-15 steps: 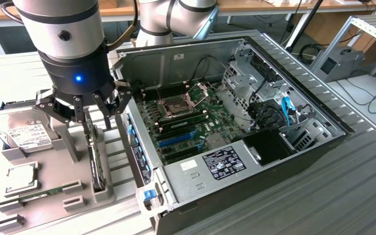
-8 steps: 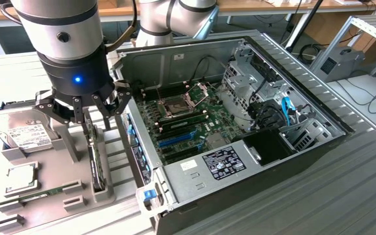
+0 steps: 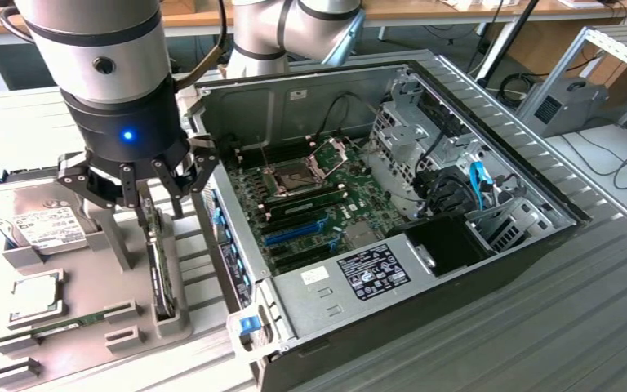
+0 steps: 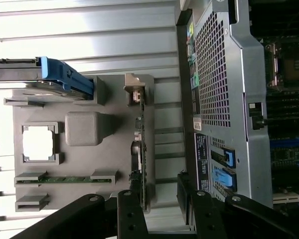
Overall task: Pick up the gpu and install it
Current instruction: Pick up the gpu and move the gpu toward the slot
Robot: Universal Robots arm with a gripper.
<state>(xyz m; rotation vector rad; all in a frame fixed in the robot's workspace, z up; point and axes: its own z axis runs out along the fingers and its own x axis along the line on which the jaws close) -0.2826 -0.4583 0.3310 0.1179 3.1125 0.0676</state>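
Observation:
The gpu [image 3: 162, 273] stands on its long edge in a slot of the grey holder tray [image 3: 95, 343], to the exterior view's left of the open computer case [image 3: 509, 245]. In the wrist view the gpu [image 4: 141, 154] shows as a thin edge-on card, running toward the dark fingers [image 4: 132, 216]. My gripper [image 3: 153, 196] hangs just above the card's far end, open and holding nothing. The wrist view shows the gripper [image 4: 160, 211] with its jaws partly open, the card's edge close to one finger. The motherboard [image 3: 313, 192] lies exposed inside the case.
The tray also holds a silver hard drive [image 3: 42, 220], a square CPU [image 3: 33, 294] and a narrow RAM stick [image 3: 68, 322]. A grey block [image 4: 84, 128] rises from the tray beside the gpu. The case wall [image 4: 224, 89] stands close to the tray.

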